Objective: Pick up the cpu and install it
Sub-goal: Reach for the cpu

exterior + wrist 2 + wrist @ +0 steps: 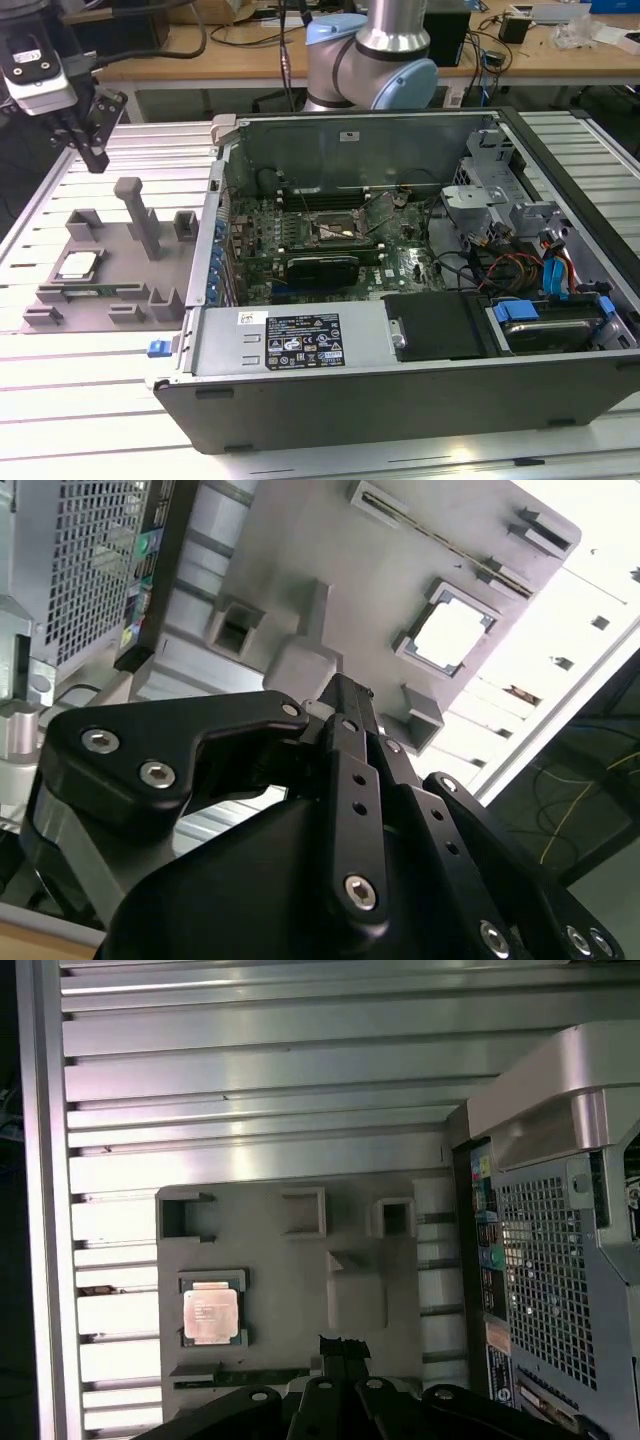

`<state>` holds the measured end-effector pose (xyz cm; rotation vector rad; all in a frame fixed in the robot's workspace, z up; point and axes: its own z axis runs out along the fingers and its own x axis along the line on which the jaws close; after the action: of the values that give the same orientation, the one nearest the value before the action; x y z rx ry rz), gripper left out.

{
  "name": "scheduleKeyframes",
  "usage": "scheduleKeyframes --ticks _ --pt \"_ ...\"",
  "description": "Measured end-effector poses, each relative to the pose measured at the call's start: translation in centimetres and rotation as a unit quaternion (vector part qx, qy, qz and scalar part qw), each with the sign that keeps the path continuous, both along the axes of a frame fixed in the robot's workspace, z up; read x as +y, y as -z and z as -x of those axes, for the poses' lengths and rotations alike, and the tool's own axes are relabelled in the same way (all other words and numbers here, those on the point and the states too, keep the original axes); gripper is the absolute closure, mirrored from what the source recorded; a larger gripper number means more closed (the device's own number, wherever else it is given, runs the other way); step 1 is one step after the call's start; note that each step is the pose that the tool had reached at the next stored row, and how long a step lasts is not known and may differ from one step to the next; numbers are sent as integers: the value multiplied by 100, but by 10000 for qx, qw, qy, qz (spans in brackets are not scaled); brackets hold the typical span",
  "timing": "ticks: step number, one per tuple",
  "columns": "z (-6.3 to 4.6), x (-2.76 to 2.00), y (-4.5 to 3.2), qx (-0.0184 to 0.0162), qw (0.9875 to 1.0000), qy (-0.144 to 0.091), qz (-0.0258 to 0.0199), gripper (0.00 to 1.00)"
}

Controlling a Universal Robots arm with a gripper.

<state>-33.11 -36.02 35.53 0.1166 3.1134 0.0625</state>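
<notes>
In the exterior view, the gripper is seen hanging above the worktop, near its far edge on the exterior view's left and well apart from the cpu. The cpu is laid flat in a recess of the grey holder, which is set just beside the open computer case. The socket is found inside the case. A tall post is raised from the holder between the cpu and the case. It is judged that the post could be struck if the chip is carried low across it.

In the second wrist view, the fingers are seen drawn narrow, tips together, with nothing held between them. The cpu is shown off to one side of their line. If a descent is made with the fingers this narrow, the metal top could be pressed or scratched rather than gripped.

In the first wrist view, the cpu is framed closely by the recess walls. The fingertips are lined up near a raised block rather than over the chip. Little room is left beside the chip's edges, so a small misalignment could land a finger on a wall. The chip could then be tilted or dropped, and a crooked seating could, it is judged, damage the socket.
</notes>
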Motion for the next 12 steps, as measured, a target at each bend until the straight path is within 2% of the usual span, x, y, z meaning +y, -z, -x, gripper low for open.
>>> scheduleKeyframes --ticks 5,12 --pt "102 0 66 -1 10000 0 0 89" --pt "225 0 199 -1 10000 0 0 89"
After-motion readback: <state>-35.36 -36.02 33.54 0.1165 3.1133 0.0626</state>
